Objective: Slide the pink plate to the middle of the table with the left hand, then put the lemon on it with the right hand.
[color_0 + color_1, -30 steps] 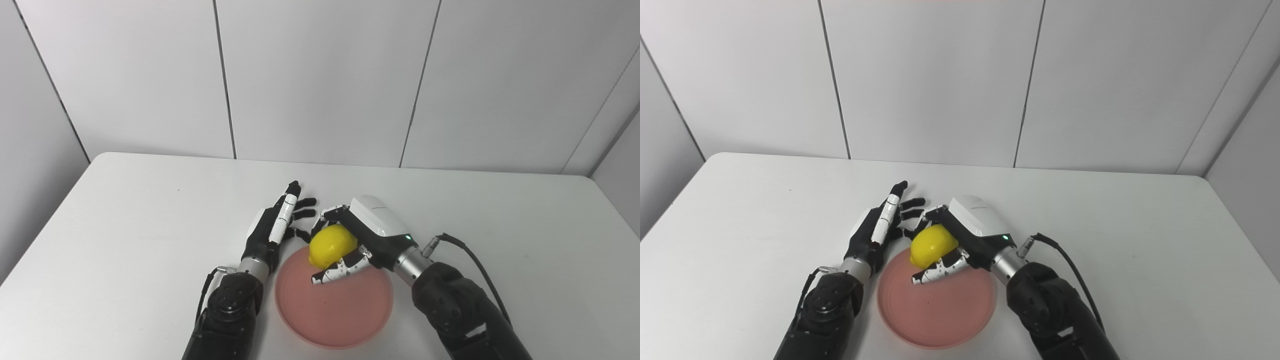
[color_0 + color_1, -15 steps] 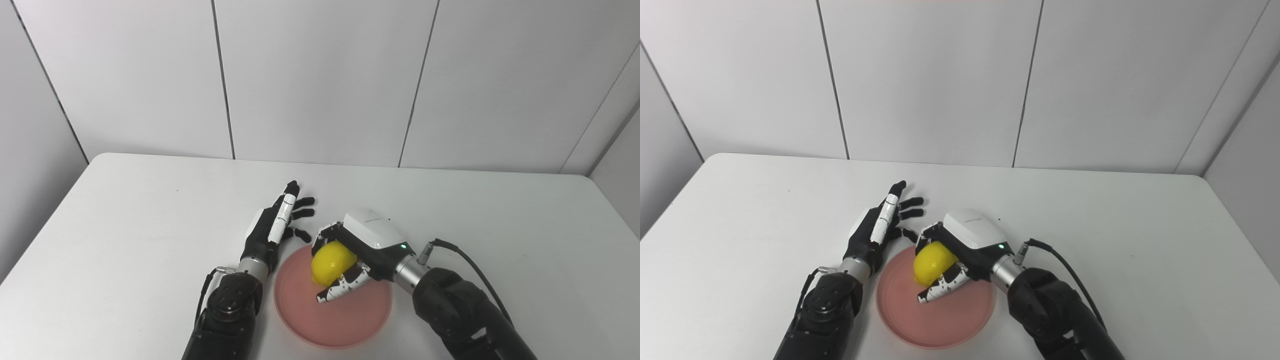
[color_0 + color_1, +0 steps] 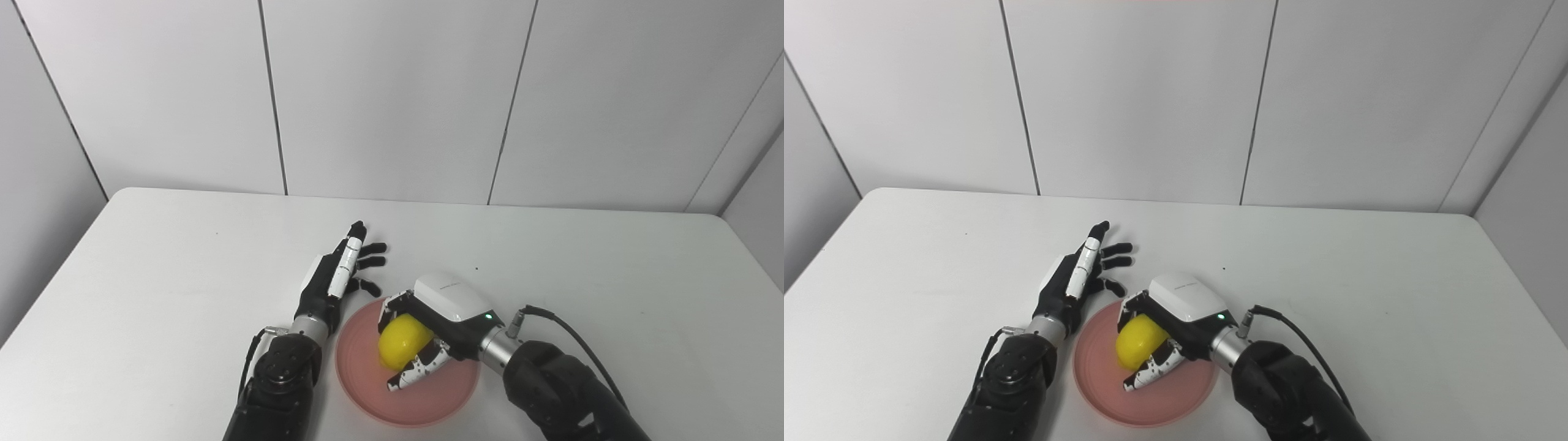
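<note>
The pink plate (image 3: 367, 398) lies near the front edge of the white table, about mid-width. My right hand (image 3: 432, 327) is shut on the yellow lemon (image 3: 401, 342) and holds it low over the plate's middle; whether the lemon touches the plate cannot be told. My left hand (image 3: 337, 275) rests open just behind the plate's left rim, fingers spread and pointing away, holding nothing. In the right eye view the lemon (image 3: 1139, 341) sits under the right hand (image 3: 1176, 318) over the plate (image 3: 1102, 392).
The white table (image 3: 153, 275) stretches wide on both sides and behind the hands, ending at a grey panelled wall. A black cable (image 3: 563, 318) loops from the right wrist. No other objects stand on the table.
My right hand has carried the lemon toward me and downward, from above the plate's far rim to low over its middle. The left hand has stayed still.
</note>
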